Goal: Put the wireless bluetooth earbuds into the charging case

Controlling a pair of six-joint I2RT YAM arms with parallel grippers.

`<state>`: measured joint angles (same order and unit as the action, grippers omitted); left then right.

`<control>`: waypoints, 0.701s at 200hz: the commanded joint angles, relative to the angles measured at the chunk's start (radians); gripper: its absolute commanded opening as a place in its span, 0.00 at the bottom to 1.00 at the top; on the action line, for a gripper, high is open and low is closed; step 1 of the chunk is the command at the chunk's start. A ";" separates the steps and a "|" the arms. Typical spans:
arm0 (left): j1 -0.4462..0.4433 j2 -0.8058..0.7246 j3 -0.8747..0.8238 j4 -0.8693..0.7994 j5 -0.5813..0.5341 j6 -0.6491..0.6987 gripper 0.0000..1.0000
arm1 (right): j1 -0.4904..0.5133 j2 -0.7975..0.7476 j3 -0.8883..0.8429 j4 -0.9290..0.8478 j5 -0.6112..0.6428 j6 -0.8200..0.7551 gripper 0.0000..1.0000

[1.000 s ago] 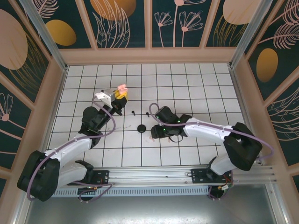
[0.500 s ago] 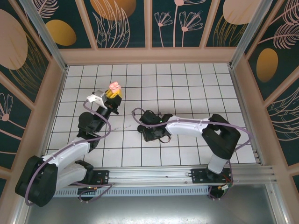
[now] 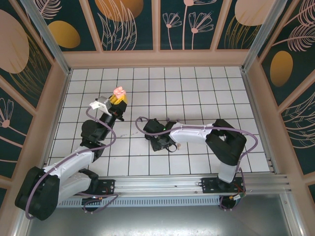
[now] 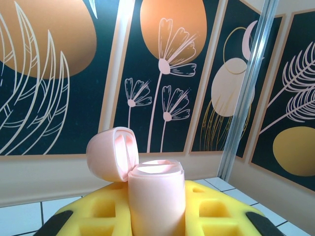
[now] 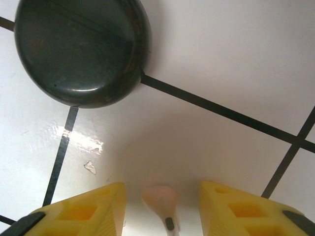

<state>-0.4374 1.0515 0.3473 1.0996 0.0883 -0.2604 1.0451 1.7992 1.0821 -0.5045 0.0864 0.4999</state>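
Change noted: over the last second the right arm has shifted a little toward 9 o'clock, and the right tool (image 3: 156, 141) now sits low over the tiles near the centre; its jaws have narrowed slightly. The left arm has carried its load a little toward 10 o'clock and holds it raised.

Meaning for the task: judged a pick in preparation; the receiving case is already presented open, and no bud is yet gripped or inserted.

Right tool (image 5: 161, 191): jaws apart; yellow pads (image 5: 78, 211) stand either side of a pink earbud (image 5: 158, 197) lying on the desk. A gap shows on both sides, so no contact is evident. A black case (image 5: 81, 49) lies shut at 11 o'clock from the earbud, apart from it and clear of the pads.

Left tool (image 4: 155, 209): clamped on the pink charging case (image 4: 155, 189), which is held upright; lid (image 4: 110, 152) hinged back toward 10 o'clock, mouth facing up. From above, this case (image 3: 119, 91) sits at 10 o'clock from the right tool, well apart.
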 commanded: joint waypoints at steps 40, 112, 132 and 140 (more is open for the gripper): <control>0.003 -0.016 -0.002 0.039 0.004 0.004 0.00 | 0.005 0.022 -0.001 -0.005 0.018 -0.003 0.36; 0.003 -0.009 0.005 0.036 0.010 0.001 0.00 | 0.004 0.019 -0.022 0.011 0.007 -0.004 0.27; 0.003 -0.007 0.007 0.036 0.010 0.000 0.00 | 0.003 0.010 -0.029 0.017 0.003 -0.003 0.24; 0.003 -0.006 0.007 0.036 0.011 -0.002 0.00 | 0.004 0.006 -0.028 0.019 0.003 -0.001 0.23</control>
<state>-0.4374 1.0515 0.3473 1.0992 0.0925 -0.2604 1.0451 1.8038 1.0771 -0.4980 0.0937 0.4969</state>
